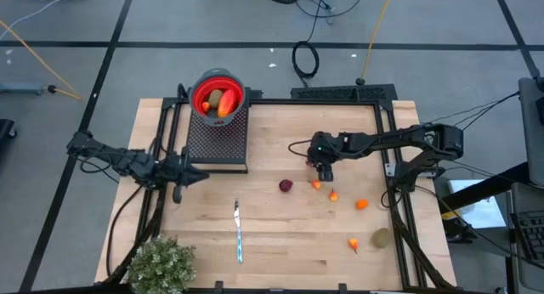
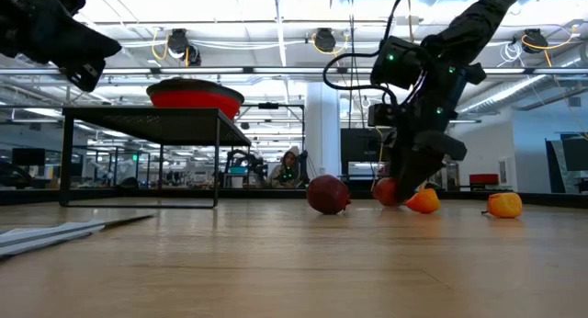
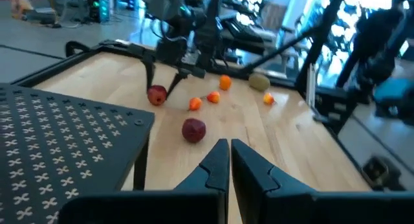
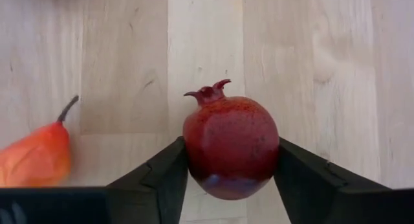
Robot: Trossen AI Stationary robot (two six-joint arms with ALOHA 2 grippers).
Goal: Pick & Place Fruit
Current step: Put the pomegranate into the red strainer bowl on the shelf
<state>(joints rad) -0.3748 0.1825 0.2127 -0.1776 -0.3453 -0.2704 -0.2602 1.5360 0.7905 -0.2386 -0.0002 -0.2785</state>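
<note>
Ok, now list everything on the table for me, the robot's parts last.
bowl: one, red, on the stand at the table's back
stand: one, black, perforated
long fruit: one, red-orange, in the bowl
kiwi in bowl: one, brown-green
kiwi on table: one, brown-green, near the right edge
loose ball: one, dark red, mid-table
gripped ball: one, dark red, between the right fingers
orange bits: four, scattered on the right half
knife: one, silver and teal, front centre
plant: one, green, front left corner
left gripper: shut, beside the stand
right gripper: closed on the gripped ball
</note>
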